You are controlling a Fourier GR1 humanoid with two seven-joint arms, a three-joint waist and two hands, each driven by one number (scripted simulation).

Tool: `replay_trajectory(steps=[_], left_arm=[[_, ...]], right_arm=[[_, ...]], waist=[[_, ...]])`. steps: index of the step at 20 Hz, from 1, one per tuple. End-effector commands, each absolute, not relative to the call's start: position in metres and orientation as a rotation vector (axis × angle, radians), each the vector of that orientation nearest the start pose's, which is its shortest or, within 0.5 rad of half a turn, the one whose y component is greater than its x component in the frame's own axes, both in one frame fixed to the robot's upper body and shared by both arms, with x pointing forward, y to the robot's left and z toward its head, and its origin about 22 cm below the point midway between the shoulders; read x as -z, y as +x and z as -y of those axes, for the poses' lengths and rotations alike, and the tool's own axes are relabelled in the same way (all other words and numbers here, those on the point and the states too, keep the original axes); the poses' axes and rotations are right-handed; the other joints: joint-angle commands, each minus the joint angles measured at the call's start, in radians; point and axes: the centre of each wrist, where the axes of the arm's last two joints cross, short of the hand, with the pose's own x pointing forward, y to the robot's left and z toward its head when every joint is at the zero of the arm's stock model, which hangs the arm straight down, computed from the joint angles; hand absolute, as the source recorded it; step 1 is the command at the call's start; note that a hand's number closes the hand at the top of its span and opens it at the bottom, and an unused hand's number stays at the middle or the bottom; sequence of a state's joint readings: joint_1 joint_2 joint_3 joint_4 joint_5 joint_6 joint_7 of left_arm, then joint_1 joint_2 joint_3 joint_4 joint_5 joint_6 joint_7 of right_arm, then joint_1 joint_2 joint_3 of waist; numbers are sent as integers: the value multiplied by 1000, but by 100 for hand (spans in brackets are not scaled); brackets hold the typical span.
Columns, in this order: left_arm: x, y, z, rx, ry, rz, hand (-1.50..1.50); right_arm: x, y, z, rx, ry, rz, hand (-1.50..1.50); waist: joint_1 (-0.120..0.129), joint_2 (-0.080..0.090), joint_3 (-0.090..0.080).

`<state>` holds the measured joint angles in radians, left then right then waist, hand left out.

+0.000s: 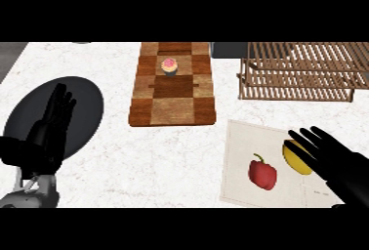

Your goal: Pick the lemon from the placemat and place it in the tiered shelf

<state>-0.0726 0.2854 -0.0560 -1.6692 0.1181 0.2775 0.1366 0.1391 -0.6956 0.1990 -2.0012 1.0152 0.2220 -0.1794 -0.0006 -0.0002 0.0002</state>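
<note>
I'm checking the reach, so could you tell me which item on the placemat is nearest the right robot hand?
The yellow lemon, partly hidden under the right robot hand's fingers; the red bell pepper lies farther left.

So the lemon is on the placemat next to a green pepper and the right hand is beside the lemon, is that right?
Not quite: the pepper is red, not green. The head view shows it on the placemat next to the lemon, with the right hand beside the lemon.
</note>
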Motion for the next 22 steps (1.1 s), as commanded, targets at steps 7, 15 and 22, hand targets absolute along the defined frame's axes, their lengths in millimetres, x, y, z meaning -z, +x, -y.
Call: replay_trajectory(steps=[7, 15, 22], left_arm=[[-43, 253, -269, -40, 246, 1600, 0], [-54, 248, -268, -32, 251, 1604, 0], [-60, 247, -286, -40, 232, 1594, 0]], right_arm=[[-70, 210, 311, -1737, -891, 1394, -150], [-67, 227, 294, -1717, -851, 1463, -150], [-31, 242, 308, -1730, -834, 1480, -150]], waist=[[-1, 0, 0], [1, -1, 0], [4, 0, 0]])
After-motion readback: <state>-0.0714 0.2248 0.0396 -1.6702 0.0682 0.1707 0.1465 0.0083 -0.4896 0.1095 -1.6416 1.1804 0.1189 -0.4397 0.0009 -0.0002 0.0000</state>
